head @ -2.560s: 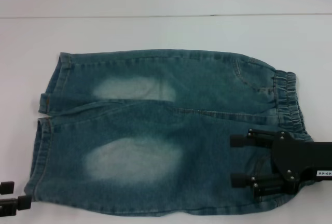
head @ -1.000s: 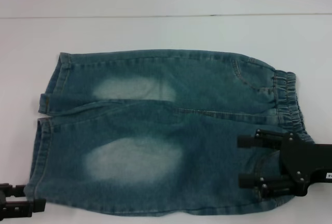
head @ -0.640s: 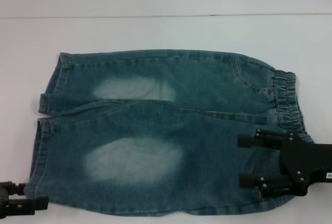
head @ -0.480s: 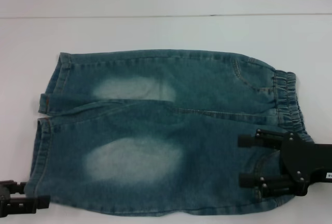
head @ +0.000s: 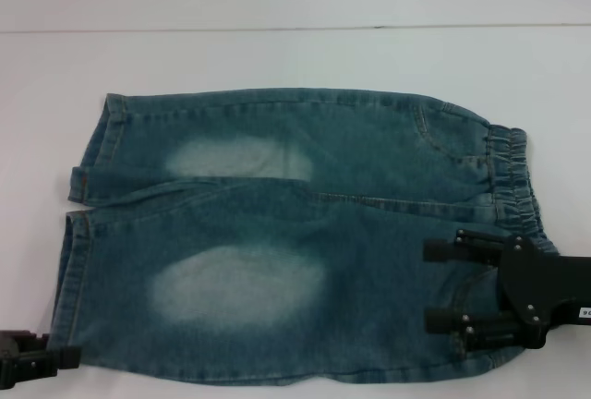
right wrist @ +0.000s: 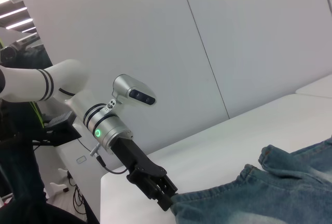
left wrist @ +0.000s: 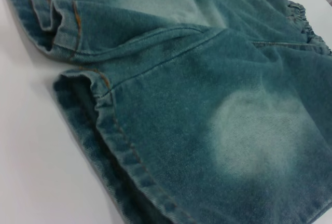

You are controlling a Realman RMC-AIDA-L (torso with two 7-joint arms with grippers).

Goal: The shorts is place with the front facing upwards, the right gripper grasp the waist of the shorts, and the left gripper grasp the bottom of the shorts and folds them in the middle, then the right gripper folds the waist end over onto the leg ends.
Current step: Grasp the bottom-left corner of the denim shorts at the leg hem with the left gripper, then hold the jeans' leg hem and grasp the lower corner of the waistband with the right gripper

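Shorts (head: 295, 233) flat, faded denim, right gripper (head: 441, 286) spread open, left gripper (head: 55, 359) state unclear.

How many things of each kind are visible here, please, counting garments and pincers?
Denim shorts: 1
Black pincers: 2, the left pincer at the leg hem and the right pincer over the waist end
Total: 3

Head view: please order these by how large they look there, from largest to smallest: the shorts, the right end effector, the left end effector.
1. The shorts, by far the largest.
2. The right end effector, open over the waist end.
3. The left end effector, smallest; only partly in view at the picture's corner, so its rank is unsure.
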